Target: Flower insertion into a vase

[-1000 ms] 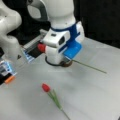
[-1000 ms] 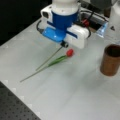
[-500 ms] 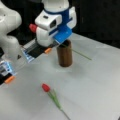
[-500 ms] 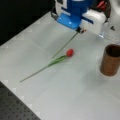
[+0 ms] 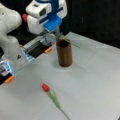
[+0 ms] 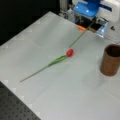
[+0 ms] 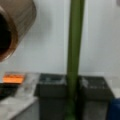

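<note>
The dark brown vase [image 5: 64, 53] [image 6: 110, 60] stands upright on the white table, and its rim shows at the wrist view's upper left [image 7: 10, 32]. My gripper [image 5: 56, 37] [image 6: 91, 22] [image 7: 72, 82] hangs just behind and above the vase, shut on a thin green stem [image 5: 73, 44] [image 6: 80, 36] [image 7: 74, 45]. The stem slants out over the vase's rim, and its red flower head shows at the gripper's left. A second flower, a red tulip [image 5: 46, 87] [image 6: 70, 52] with a long stem, lies flat on the table away from the gripper.
The arm's white base [image 5: 10, 30] rises at a front view's left. Beside it lie dark units with orange tabs [image 5: 47, 50] [image 6: 82, 28]. A black perforated board [image 6: 15, 107] borders the table at a front view's bottom left.
The gripper has risen higher with the stem and moved back, uncovering the vase. The red tulip on the table has not moved.
</note>
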